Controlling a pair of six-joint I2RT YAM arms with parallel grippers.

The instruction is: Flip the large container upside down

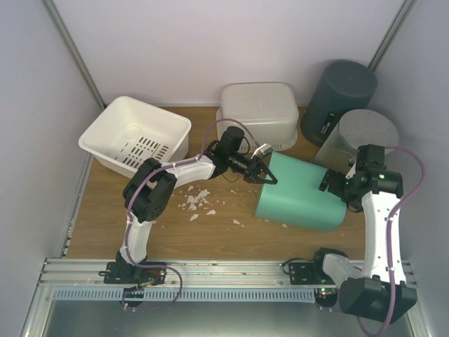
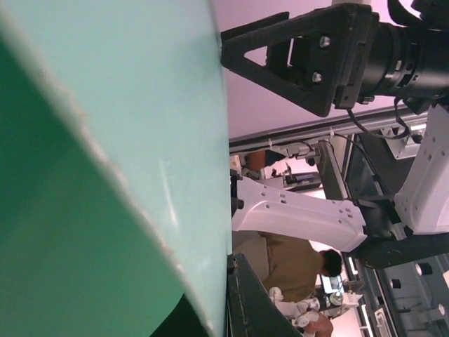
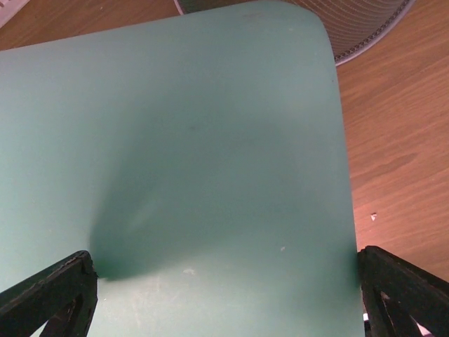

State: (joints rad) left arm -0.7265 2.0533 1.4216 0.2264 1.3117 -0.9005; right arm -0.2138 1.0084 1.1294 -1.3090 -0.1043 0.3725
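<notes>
Top external view: the big mint-green plastic container (image 1: 302, 193) lies on its side, right of centre on the wooden tabletop (image 1: 210, 235). Its mouth end seems to face left.

There's bare wood between it and the near edge, so that's the open side. Behind it things get crowded: a white upside-down plastic tub (image 1: 258, 112), a dark grey cylindrical bin (image 1: 342, 91) and a pale grey round bin (image 1: 365, 130) sitting just beside its far right end. Off to the left are some white scraps (image 1: 196, 200) and a white slotted plastic basket (image 1: 116, 130) in the back corner.

The left hand (image 1: 265, 174) is clamped together on the container's rim at the upper left corner. The right hand (image 1: 333, 184) is spread wide at the other end.

The right wrist view only gets a flat green face between the two fingers, so I can't tell if the tips actually touch. The left wrist view is mostly blurry green wall with darker inside past the rim. It does catch the right hand side-on, which the overhead doesn't.
</notes>
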